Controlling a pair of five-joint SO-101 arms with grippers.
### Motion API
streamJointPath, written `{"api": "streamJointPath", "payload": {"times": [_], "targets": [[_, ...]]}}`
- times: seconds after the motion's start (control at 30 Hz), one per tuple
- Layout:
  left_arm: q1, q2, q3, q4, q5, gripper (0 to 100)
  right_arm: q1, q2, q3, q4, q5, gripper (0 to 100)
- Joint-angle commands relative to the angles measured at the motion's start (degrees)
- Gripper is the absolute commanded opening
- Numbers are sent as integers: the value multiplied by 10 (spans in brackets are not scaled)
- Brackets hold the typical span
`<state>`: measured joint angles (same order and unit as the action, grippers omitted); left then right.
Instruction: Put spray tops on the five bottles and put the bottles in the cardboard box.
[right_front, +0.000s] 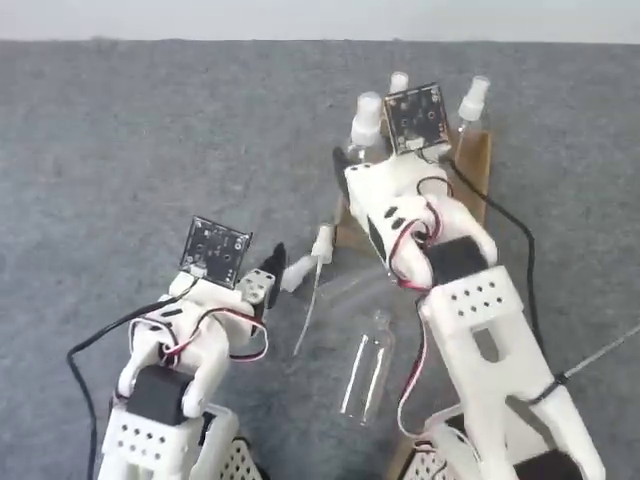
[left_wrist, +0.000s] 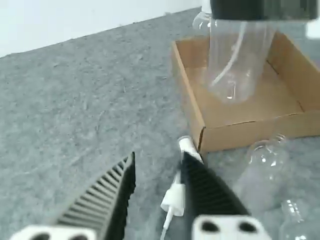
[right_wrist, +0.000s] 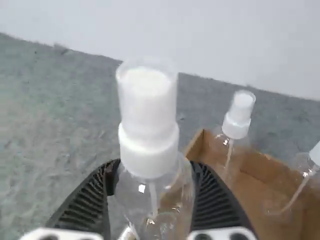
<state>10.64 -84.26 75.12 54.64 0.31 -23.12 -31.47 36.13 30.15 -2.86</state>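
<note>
My right gripper (right_front: 362, 160) (right_wrist: 150, 205) is shut on a clear bottle with a white spray top (right_front: 366, 122) (right_wrist: 148, 150) and holds it upright over the left side of the cardboard box (right_front: 474, 160) (left_wrist: 200, 117). Two capped bottles (right_front: 472, 100) (right_wrist: 234, 127) stand in the box. My left gripper (right_front: 278, 262) (left_wrist: 159, 160) is open and low over the carpet. A loose spray top (right_front: 320, 246) (left_wrist: 176, 195) with its tube lies right by one finger (left_wrist: 200, 187). An uncapped clear bottle (right_front: 368, 375) (left_wrist: 265, 160) lies on the carpet in front of the box.
Grey carpet (right_front: 130, 150) covers the table, with open room to the left and far side. The spray top's thin tube (right_front: 308, 310) trails toward the lying bottle. The right arm's body (right_front: 470, 300) stretches over the near side of the box.
</note>
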Motion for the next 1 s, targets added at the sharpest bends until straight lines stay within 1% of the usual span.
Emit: {"api": "streamJointPath", "payload": {"times": [0.0, 0.17, 0.83, 0.97], "targets": [[-4, -7, 15, -51, -4, 44, 7, -5, -9, -35, -8, 6], [-4, -7, 21, -59, -4, 41, 15, -5, 42, -56, -4, 6], [-4, -7, 22, -58, -4, 41, 17, -5, 47, -49, -4, 9], [-4, -7, 29, -61, -4, 41, 22, 2, 47, -78, -7, 7]]}}
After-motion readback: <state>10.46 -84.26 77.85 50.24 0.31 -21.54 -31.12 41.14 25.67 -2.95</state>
